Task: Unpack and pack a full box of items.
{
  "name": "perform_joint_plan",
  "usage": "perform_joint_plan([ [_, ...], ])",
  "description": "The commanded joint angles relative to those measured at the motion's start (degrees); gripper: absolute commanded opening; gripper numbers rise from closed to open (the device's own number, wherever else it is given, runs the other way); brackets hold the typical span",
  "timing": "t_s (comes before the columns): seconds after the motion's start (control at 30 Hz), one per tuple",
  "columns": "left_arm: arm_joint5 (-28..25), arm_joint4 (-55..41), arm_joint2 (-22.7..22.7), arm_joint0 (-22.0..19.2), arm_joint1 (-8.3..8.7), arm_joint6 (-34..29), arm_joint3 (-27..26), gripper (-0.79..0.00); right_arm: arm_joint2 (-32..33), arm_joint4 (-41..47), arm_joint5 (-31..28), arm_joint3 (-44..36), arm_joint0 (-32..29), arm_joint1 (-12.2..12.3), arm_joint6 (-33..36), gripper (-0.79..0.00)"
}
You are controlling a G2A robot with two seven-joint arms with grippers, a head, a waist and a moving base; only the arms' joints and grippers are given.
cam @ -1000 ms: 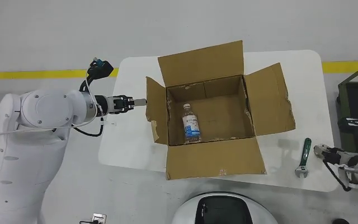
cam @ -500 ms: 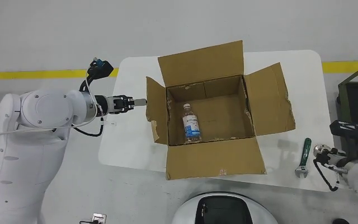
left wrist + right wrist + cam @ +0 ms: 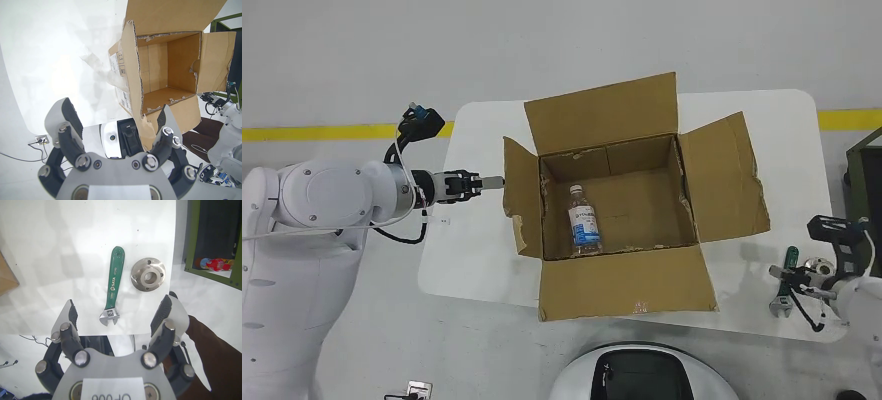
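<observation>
An open cardboard box stands mid-table with all its flaps spread. A clear bottle with a blue-and-white label lies on the box floor near the left wall. My left gripper hovers open just outside the box's torn left flap, holding nothing. My right gripper is open above the table's near right corner. In front of it lie a green-handled wrench and a round metal flange, side by side. In the top view the right gripper partly covers the wrench.
The white table has bare room to the left of the box. A green cabinet stands past the table's right edge, with a red bottle lying inside it.
The right arm has come in from the right edge and now hangs over the wrench and flange. The left arm, box and bottle are where they were.
</observation>
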Motion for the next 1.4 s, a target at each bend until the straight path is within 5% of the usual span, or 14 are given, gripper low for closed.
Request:
perform_joint_plan([
  [0.0, 0.0, 0.0, 0.0, 0.0, 0.00, 0.0, 0.0, 0.000, -0.5, 0.9, -0.5, 1.8, 1.1, -0.3, 0.6, -0.416],
  [1.37, 0.0, 0.0, 0.0, 0.0, 0.00, 0.0, 0.0, 0.000, -2.0, -8.5, -5.5, 6.3, 5.1, -7.3, 5.5, -0.486],
])
